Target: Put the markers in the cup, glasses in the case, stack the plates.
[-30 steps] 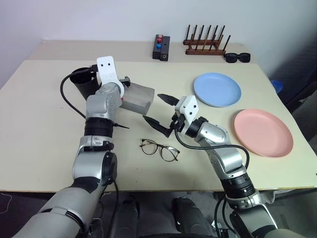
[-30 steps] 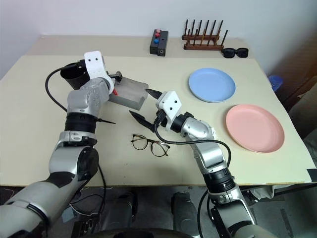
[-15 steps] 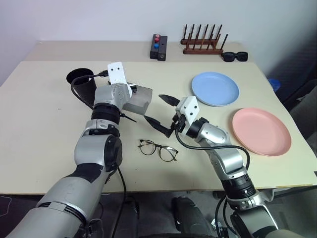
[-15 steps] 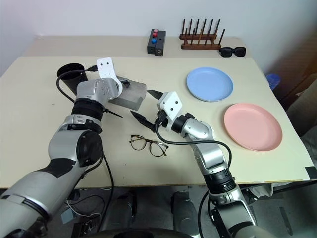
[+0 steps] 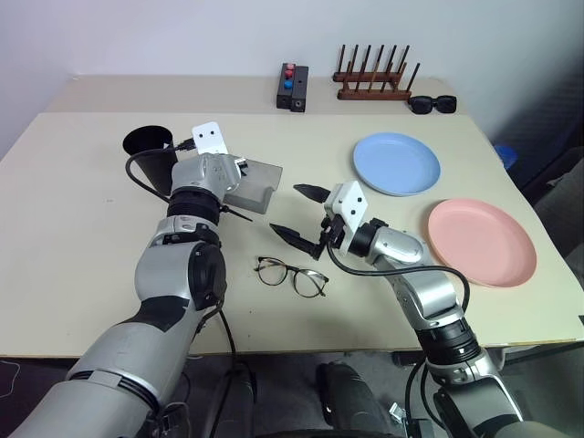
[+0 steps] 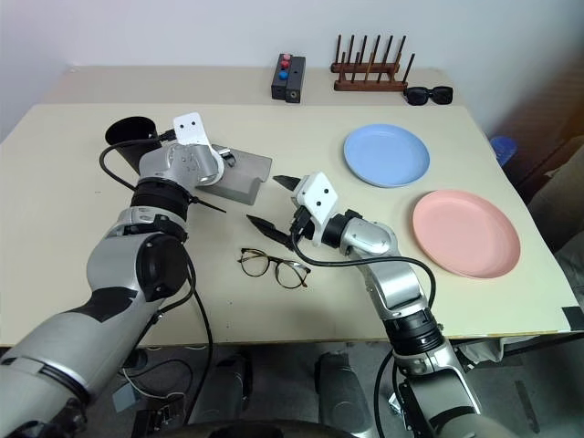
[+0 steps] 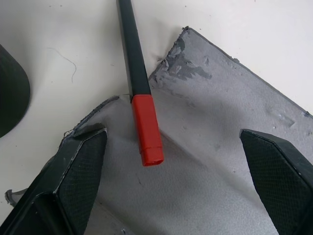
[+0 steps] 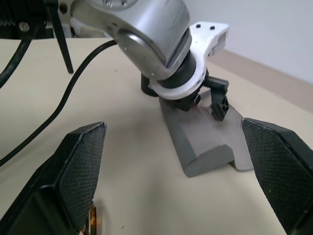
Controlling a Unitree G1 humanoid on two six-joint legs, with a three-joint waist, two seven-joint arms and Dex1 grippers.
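Marker (image 7: pixel 143 105) with the red cap now sits between my left gripper (image 7: pixel 176 161)'s wide-open fingers after its dip, right gripper (image 5: pixel 304 212) open too.

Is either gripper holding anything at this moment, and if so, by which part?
Nothing is held. The left gripper is open over the grey case and the red-capped marker; the right gripper is open above the table.

Counts: 2 plates, blue (image 5: pixel 397 164) and pink (image 5: pixel 482 243); 1 cup (image 5: pixel 151 151); 1 grey case (image 5: pixel 253 185); 1 glasses (image 5: pixel 292 275); 1 marker (image 7: pixel 139 83); 1 sunglasses (image 5: pixel 432 105); 1 button box (image 5: pixel 294 87); 1 wooden rack (image 5: pixel 375 82).
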